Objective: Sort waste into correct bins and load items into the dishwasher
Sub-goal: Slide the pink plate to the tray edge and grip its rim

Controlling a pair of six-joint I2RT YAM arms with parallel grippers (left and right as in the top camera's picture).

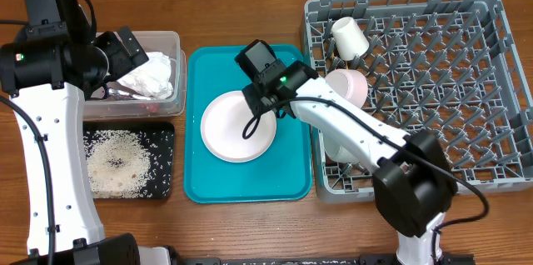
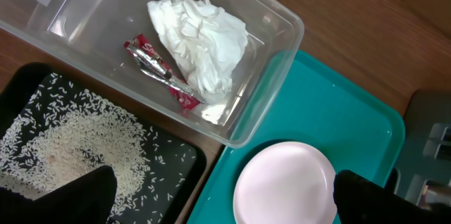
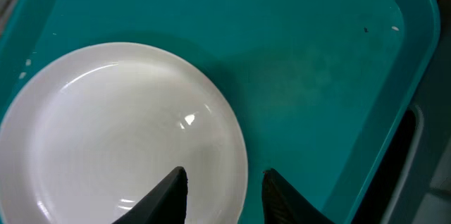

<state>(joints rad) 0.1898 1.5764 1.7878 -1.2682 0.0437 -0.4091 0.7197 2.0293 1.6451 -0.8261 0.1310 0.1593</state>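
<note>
The pale plate (image 3: 120, 132) lies flat in the middle of the teal serving tray (image 1: 208, 183), beside the grey dish rack (image 1: 500, 15). The right gripper (image 3: 225, 176) hangs low at its far right edge with the jaws a little apart, one finger over the plate and one outside, the rim between them and not yet pinched. The plate looks stiff, glossy and light, so it is likely slippery and could chip. Taking the rim squarely and deep seems the safest hold. The left gripper (image 2: 222, 182) hovers wide apart and empty above the clear tub (image 2: 278, 48), where the crumpled napkin (image 2: 201, 37) lies.
</note>
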